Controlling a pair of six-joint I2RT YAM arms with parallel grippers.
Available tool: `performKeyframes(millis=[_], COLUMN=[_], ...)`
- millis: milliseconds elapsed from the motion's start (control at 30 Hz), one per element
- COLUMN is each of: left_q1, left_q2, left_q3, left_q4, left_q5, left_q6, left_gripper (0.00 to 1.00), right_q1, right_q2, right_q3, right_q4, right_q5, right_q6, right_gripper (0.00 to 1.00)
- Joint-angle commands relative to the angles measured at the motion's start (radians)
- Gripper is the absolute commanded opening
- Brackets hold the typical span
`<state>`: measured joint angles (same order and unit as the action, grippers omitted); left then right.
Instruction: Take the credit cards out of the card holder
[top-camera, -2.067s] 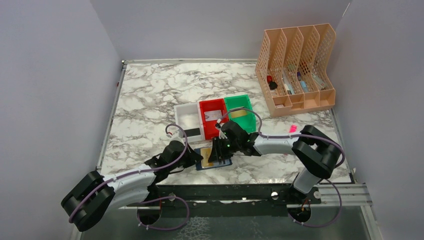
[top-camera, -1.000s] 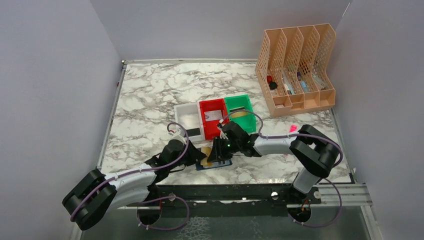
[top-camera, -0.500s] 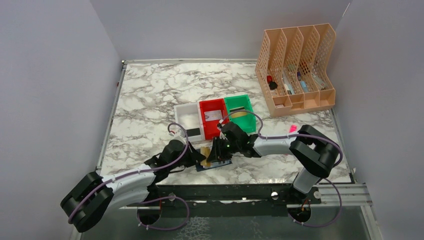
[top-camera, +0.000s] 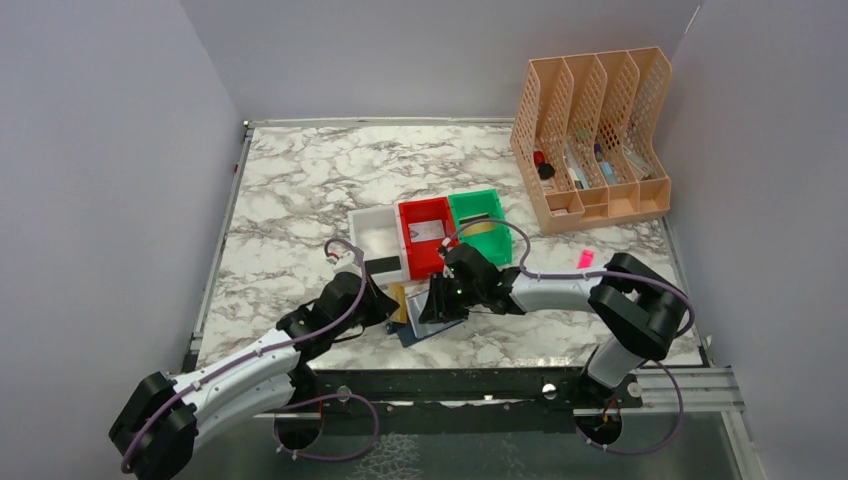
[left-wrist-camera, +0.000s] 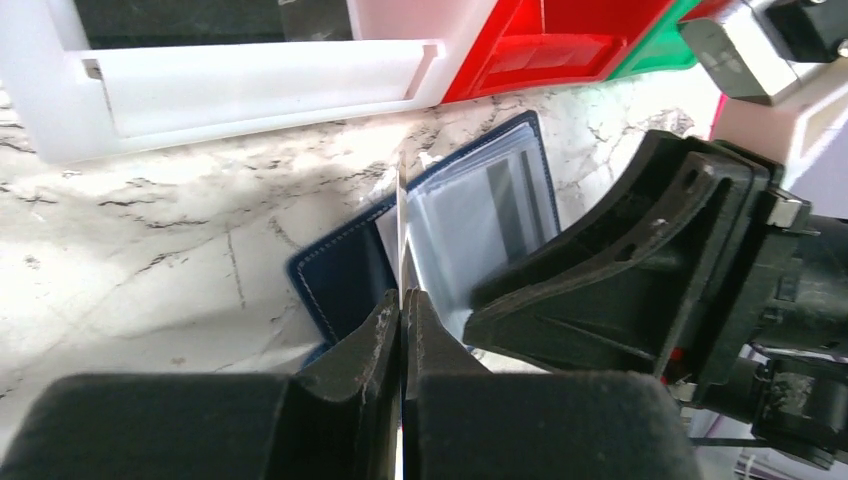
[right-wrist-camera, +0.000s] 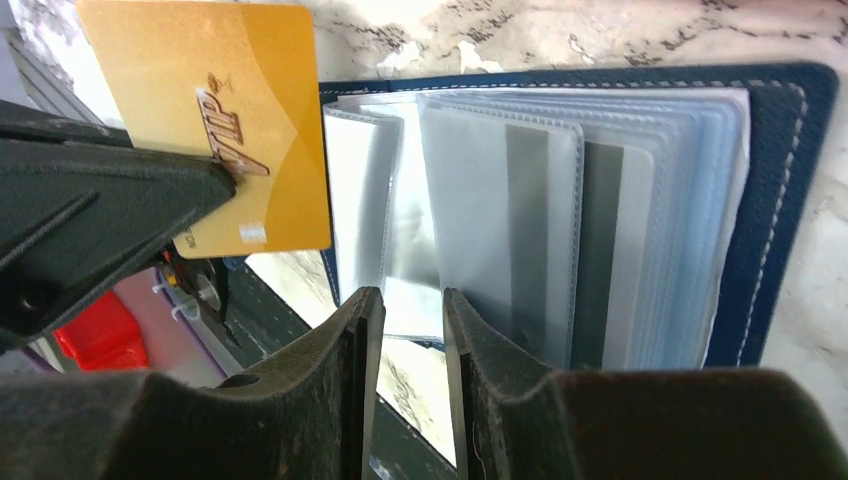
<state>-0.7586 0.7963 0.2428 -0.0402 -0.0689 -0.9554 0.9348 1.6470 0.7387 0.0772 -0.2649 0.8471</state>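
The card holder (right-wrist-camera: 790, 200), a navy wallet, lies open on the marble with its clear sleeves (right-wrist-camera: 500, 200) fanned; it also shows in the left wrist view (left-wrist-camera: 340, 280) and from above (top-camera: 422, 333). My left gripper (left-wrist-camera: 402, 300) is shut on a gold credit card (right-wrist-camera: 210, 120), which stands edge-up (left-wrist-camera: 401, 220) just left of the sleeves and clear of them. A grey card (right-wrist-camera: 600, 250) sits in a sleeve. My right gripper (right-wrist-camera: 412, 300) hovers over the sleeves' near edge, jaws a narrow gap apart with nothing clamped.
White (top-camera: 372, 235), red (top-camera: 425, 238) and green (top-camera: 480, 222) bins stand in a row just behind the wallet, a card in each. A peach file rack (top-camera: 590, 140) stands at the back right. A pink stick (top-camera: 586, 258) lies right of the bins.
My left gripper stayed shut on the gold card and lifted it up, out of the sleeve. The wallet shifted slightly. The right gripper stayed put.
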Motion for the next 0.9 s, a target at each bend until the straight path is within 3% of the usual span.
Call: performKeyframes(millis=[0,100,267,433,600,867], left_q1=[0.002,0.002,0.002,0.003,0.004,0.073], left_q2=[-0.019,-0.03,-0.029,0.009,0.071,0.174], left_q3=[0.052,0.081,0.125,0.162,0.199,0.215], left_q4=[-0.049,-0.046,-0.011,0.047,0.111,0.277], left_q5=[-0.042,-0.031,0.02,0.071,0.09,0.28], left_q6=[0.041,0.081,0.137,0.174,0.183,0.161], left_gripper=[0.03,0.0,0.0,0.0,0.0,0.0], right_q1=[-0.001,-0.001,-0.001,-0.002,-0.013,-0.21], right_q2=[-0.044,-0.125,-0.301,-0.42,-0.437,-0.48], right_q3=[-0.017,-0.031,-0.033,-0.047,0.037,-0.062], right_q4=[-0.102,-0.065,-0.112,-0.14,-0.279,-0.102], right_q5=[0.035,-0.007,0.114,0.304,0.321,-0.124], right_q6=[-0.054,-0.087,-0.126,-0.226,-0.329,-0.317], right_gripper=[0.36,0.38,0.45,0.65,0.8,0.8])
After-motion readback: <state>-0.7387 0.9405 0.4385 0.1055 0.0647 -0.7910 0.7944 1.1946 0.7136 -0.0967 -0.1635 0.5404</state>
